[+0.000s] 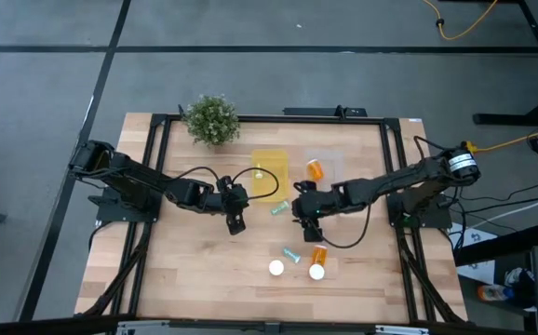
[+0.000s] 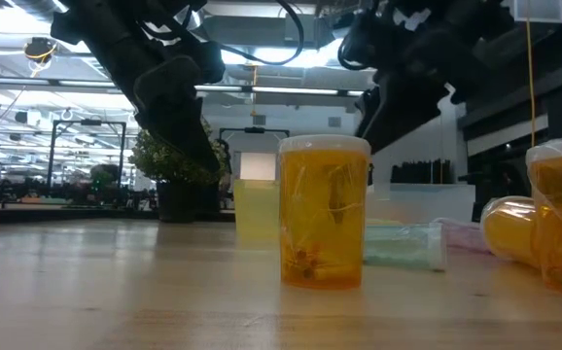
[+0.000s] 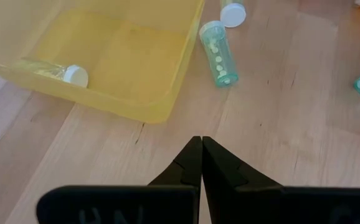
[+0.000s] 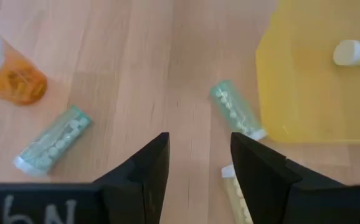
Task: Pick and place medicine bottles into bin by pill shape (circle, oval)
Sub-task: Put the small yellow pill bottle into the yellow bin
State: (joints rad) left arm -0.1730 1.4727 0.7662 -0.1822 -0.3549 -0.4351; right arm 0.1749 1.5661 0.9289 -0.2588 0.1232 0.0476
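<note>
My left gripper (image 1: 236, 223) (image 3: 200, 149) is shut and empty, above bare table near the yellow bin (image 1: 269, 173) (image 3: 136, 56). My right gripper (image 1: 300, 215) (image 4: 198, 152) is open and empty over the table's middle. A teal vial (image 1: 278, 208) (image 4: 235, 111) (image 3: 218, 53) lies on its side beside the bin, just ahead of the right fingers. A second teal vial (image 1: 291, 253) (image 4: 52, 146) and orange bottles with white caps (image 1: 318, 256) (image 2: 325, 209) are nearer the front. A cream vial (image 3: 68, 73) (image 4: 354, 53) lies in the yellow bin. Another cream vial (image 4: 236, 193) lies on the table below the right fingers.
A clear bin (image 1: 329, 160) beside the yellow one holds an orange bottle (image 1: 316, 169). A green potted plant (image 1: 211, 119) stands at the far left of the table. Bare wood lies along the table's left side and front left.
</note>
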